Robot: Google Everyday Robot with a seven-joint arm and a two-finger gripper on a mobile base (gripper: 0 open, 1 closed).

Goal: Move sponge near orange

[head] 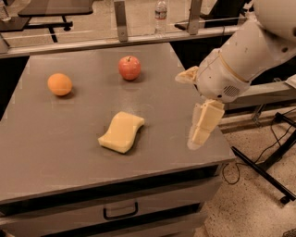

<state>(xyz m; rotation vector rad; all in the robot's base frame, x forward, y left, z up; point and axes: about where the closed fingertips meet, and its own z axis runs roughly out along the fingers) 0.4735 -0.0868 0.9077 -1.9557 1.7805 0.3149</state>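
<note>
The pale yellow sponge lies flat on the grey table, a little right of its middle. The orange sits at the far left of the table, well apart from the sponge. My gripper hangs over the table's right side, to the right of the sponge and not touching it. Its pale yellow fingers are spread apart and hold nothing. The white arm reaches in from the upper right.
A red apple stands at the back middle of the table. A water bottle and metal posts stand behind the far edge. A drawer handle is on the table's front. Cables and a black stand leg lie on the floor at the right.
</note>
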